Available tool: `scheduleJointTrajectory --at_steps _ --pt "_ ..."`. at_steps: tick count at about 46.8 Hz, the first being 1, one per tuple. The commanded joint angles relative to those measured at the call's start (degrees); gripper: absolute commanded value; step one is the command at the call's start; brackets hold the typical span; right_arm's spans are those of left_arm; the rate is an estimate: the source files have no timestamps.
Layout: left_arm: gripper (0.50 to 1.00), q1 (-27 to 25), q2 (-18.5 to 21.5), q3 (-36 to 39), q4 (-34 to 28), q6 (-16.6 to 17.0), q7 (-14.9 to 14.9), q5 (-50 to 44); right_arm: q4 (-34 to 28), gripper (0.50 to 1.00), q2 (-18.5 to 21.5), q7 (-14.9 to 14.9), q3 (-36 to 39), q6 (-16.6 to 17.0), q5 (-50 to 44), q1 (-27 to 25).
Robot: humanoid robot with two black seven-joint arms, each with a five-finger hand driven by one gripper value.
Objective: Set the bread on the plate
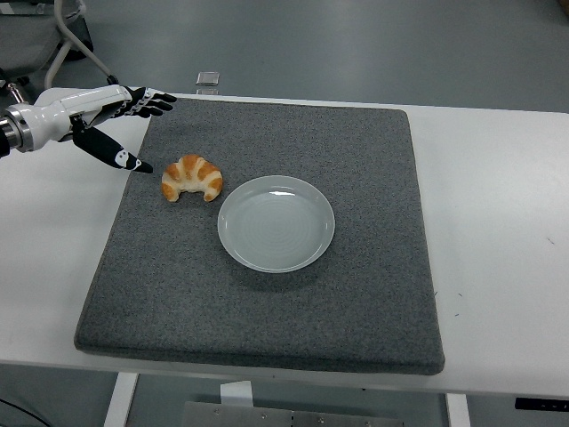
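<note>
Croissant (192, 178): one piece, golden brown with paler bands, curved with both tips pointing toward the near edge of the table. Lies flat on the grey mat, just right of the left hand's thumb tip and a little nearer the camera than the hand's fingers. Not touched by the hand; a narrow strip of mat shows between thumb tip and pastry.

Plate (276, 223): round, pale grey-green, shallow, with nothing on it. Sits on the mat to the right of the croissant and farther from the hand, its rim close beside the pastry's right tip. The two do not touch.

Left hand (111, 116): white and black, five fingers, entering from the left edge at the mat's far left corner. Fingers (151, 100) stretched out together, pointing right over the mat's far edge; thumb (111, 151) splayed well apart from them, angled down and right toward the croissant. Hand spread wide, holding nothing.

Mat (267, 320): dark grey, felt-like, roughly square, covering the middle of the table and bearing both croissant and plate.

Table (498, 222): white, bare margins left and right of the mat.

Small metal fitting (207, 80): at the table's far edge, beyond the hand's fingertips and slightly to their right.
</note>
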Motion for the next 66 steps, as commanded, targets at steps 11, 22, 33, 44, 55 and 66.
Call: scheduleJointTrajectory --at_steps 11,22,33,44,55,66 --pt "0.988 3.5 -5.5 0.1 3.3 6.9 -0.4 3.5 0.0 0.93 0.0 0.0 0.0 0.0 0.0 -0.5" --pt "0.988 6.9 -11.6 0.0 8.6 10.1 -0.8 4.9 0.0 0.93 0.0 0.0 0.0 0.0 0.0 -0.8" --pt "0.988 9.3 -16.8 0.0 13.2 14.0 -1.9 4.9 0.0 0.93 0.0 0.0 0.0 0.0 0.0 -0.8" --pt "0.986 11.0 -18.3 -0.5 17.1 14.5 -2.6 4.8 -0.1 0.93 0.0 0.0 0.0 0.0 0.0 -0.8" --pt "0.975 11.7 -22.3 -0.6 22.7 14.5 -4.9 4.6 -0.1 0.93 0.0 0.0 0.0 -0.1 0.0 -0.8" --pt "0.962 11.9 -24.4 -0.6 24.5 14.4 -6.1 4.1 -0.1 0.93 0.0 0.0 0.0 -0.1 0.0 -0.8"
